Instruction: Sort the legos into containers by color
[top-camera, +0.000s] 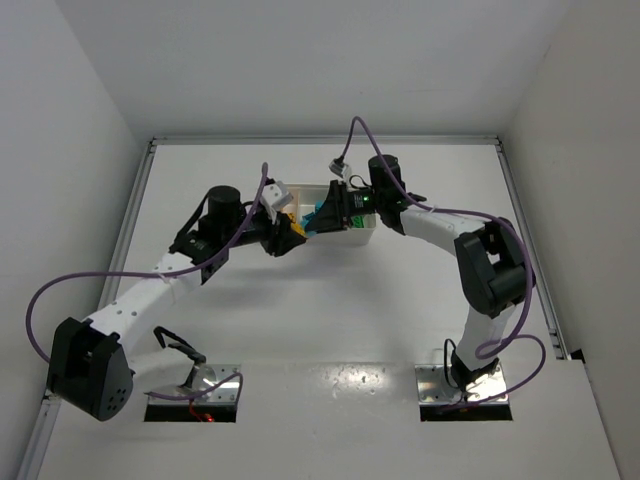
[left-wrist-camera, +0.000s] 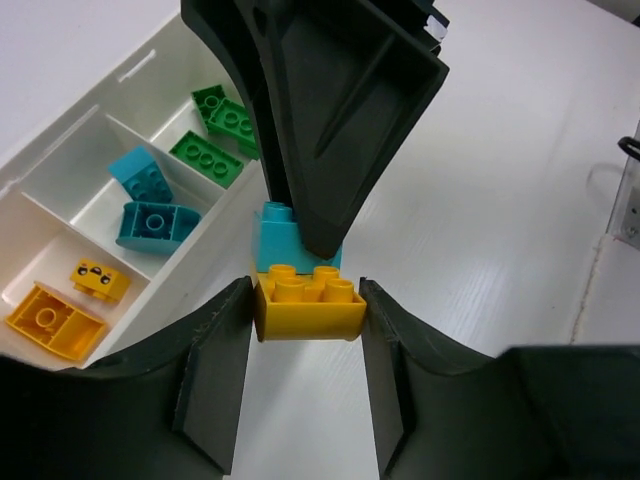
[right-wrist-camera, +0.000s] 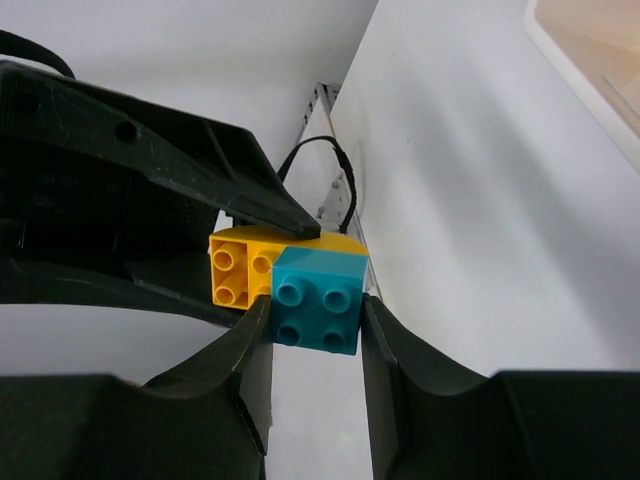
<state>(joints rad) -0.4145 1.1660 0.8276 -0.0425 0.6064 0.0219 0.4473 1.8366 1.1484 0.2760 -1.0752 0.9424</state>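
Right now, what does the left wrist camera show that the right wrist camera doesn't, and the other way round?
Only the left wrist view looks into the white tray: green bricks, blue bricks and yellow bricks, each colour in its own compartment. Only the right wrist view shows the cyan brick head on, four studs facing the camera. Both show the joined pair held between the arms: the left gripper clamps the yellow brick, the right gripper the cyan brick.
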